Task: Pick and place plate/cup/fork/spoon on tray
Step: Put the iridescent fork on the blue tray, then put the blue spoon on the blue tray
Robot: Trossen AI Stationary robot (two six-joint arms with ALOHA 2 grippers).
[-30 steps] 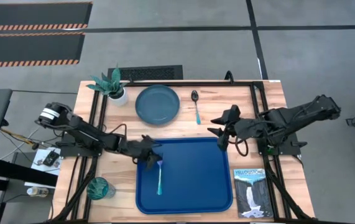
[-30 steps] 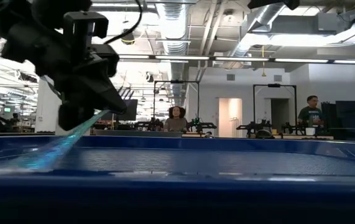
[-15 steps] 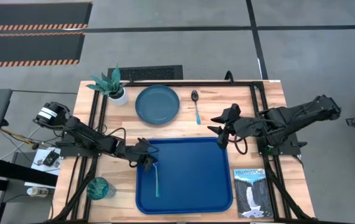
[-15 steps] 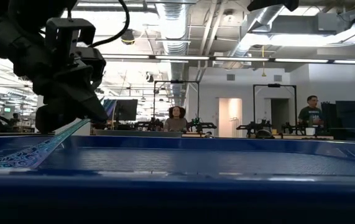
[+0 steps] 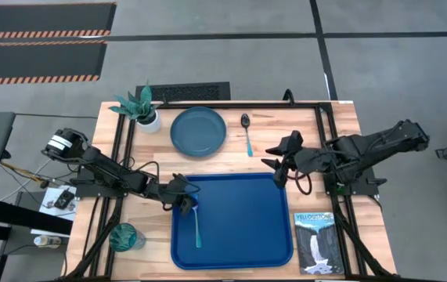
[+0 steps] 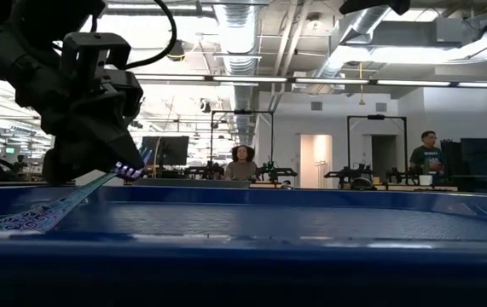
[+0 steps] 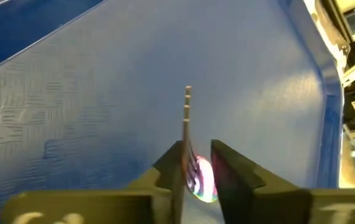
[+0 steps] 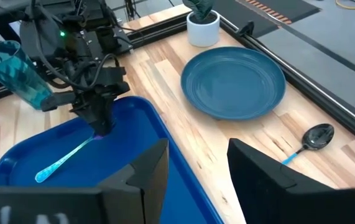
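The bright blue tray lies at the table's near middle. My left gripper is low over the tray's left part, opening around the fork, which also shows in the left wrist view and the right wrist view. My right gripper hovers open and empty past the tray's far right corner. The teal-blue plate and the spoon lie flat on the table beyond the tray. The teal cup stands left of the tray. My left gripper's two fingers are parting around the fork's iridescent metallic end. The fingers slant down from the table's left side, and the fork runs on ahead of them. The fork tilts down from the fingers, and its light blue handle end rests on the tray floor.
A white pot with a teal plant stands at the far left, beside the plate. A book with a waterfall cover lies right of the tray. Black frame rails run along both table sides. People stand in the room behind.
My left gripper has sunk a little toward the tray floor and gone slightly toward the table's left edge, now opening around the fork. The fork has tipped flatter; its handle end now lies on the tray floor.
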